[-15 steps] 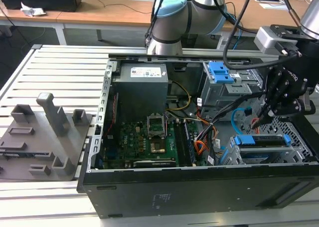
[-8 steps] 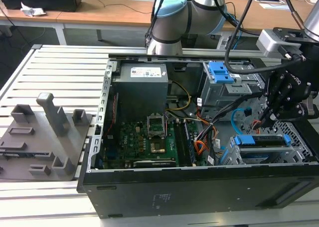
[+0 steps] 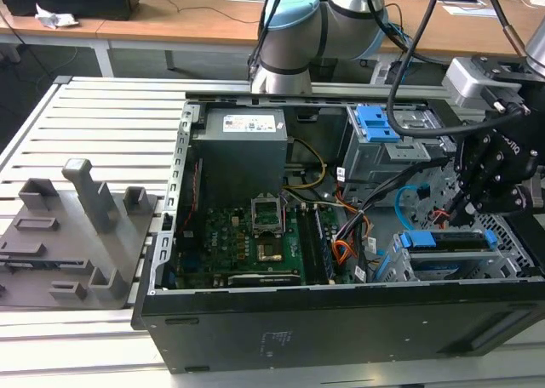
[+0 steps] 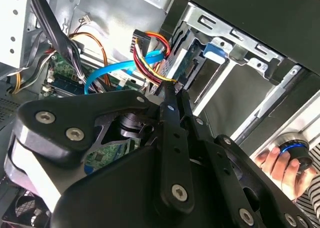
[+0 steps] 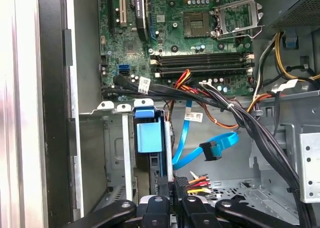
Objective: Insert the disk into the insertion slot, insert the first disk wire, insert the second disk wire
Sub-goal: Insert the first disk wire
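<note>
The disk (image 3: 447, 240) sits low at the exterior view's right, standing on edge inside the slot (image 3: 514, 245), a silver perforated cage in the corner of the open case (image 3: 341, 320). From that view it shows as a thin grey slab edged by two bright blue carrier rails. In the first wrist view the disk (image 5: 149, 135) shows its blue carrier end with a flat blue tab, set between the cage's upright metal walls (image 5: 120, 153). In the second wrist view the disk (image 4: 181, 53) shows a strip of circuit board, with a blue carrier corner beside it, inside the cage frame (image 4: 235, 43).

The gripper (image 3: 464, 205) hangs over the disk's end, towards the middle of the case. In both wrist views its black fingers are pinched together on the black plug of the coloured wire (image 5: 197, 182), whose red, yellow and orange strands loop away from the fingertips (image 4: 170, 95). The plug is held just beside the disk's end; whether it touches cannot be told.

The blue wire (image 5: 220, 145) lies loose near the disk, its plug hanging free and apart from the gripper (image 5: 175, 185). In the second wrist view it curves (image 4: 107, 73) past the motherboard (image 4: 65, 70) beyond the gripper (image 4: 169, 90).

A person's hand (image 4: 275, 160) holds a round device outside the case.
</note>
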